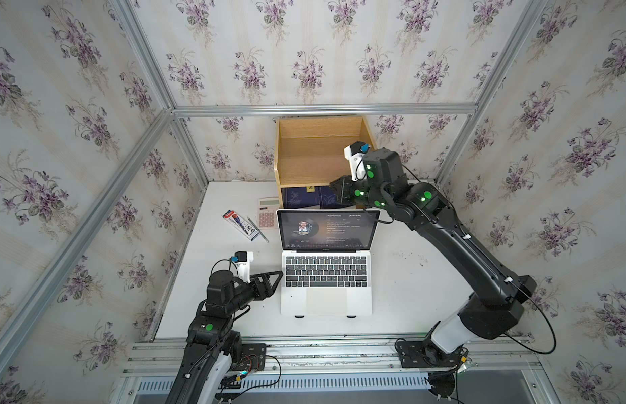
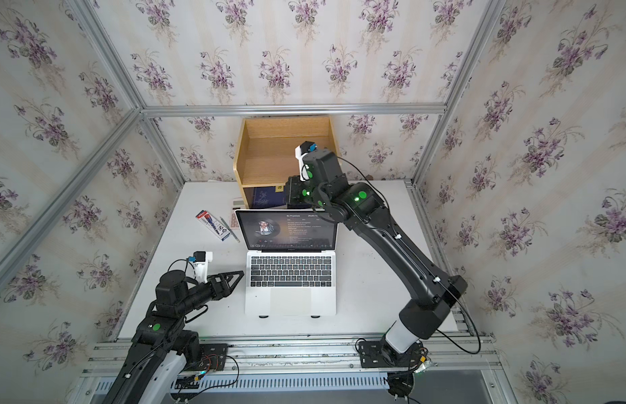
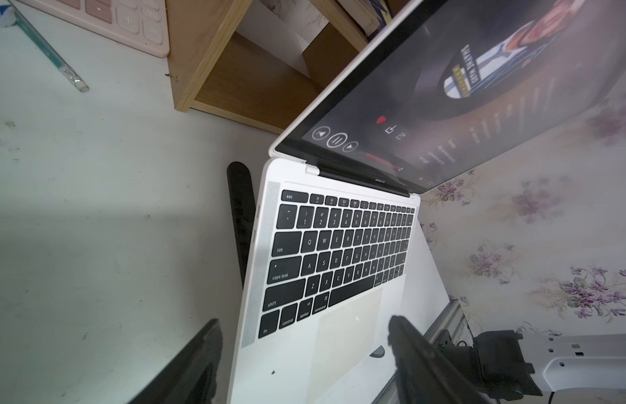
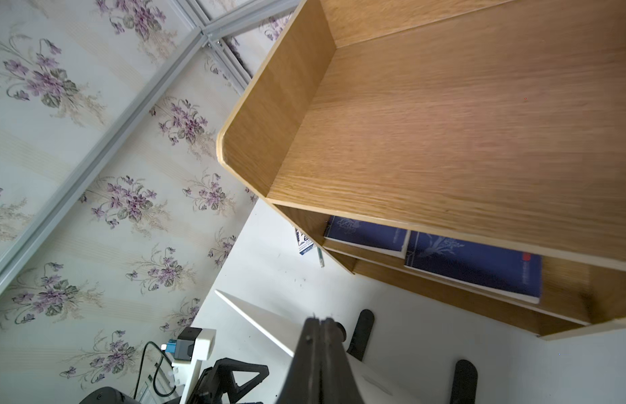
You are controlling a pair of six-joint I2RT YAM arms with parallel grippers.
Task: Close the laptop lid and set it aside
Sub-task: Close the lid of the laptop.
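The laptop (image 1: 326, 280) sits open in the middle of the white worktop (image 1: 409, 273), raised on a dark folding stand (image 3: 240, 217) whose feet show under its near edge. The laptop lid (image 1: 327, 229) stands up at the far side, its lit screen showing a music player and facing the near edge.

The left tool (image 1: 278, 276) lies low at the laptop's left side, just beside the keyboard half. In the left wrist view its fingers (image 3: 409, 342) are spread apart, with the laptop's left edge between them. I cannot tell whether either finger touches the laptop.

The right tool (image 4: 318, 321) hangs behind the lid's far right corner, its two fingers pressed together on nothing. The pictures do not settle whether it touches the lid's white back.

A wooden shelf unit (image 1: 318, 150) stands at the far edge with blue books (image 4: 472, 266) in its middle compartment. To the far left of the laptop lie a pink calculator (image 1: 268, 213), a pen (image 1: 257, 229) and a small printed box (image 1: 240, 224).
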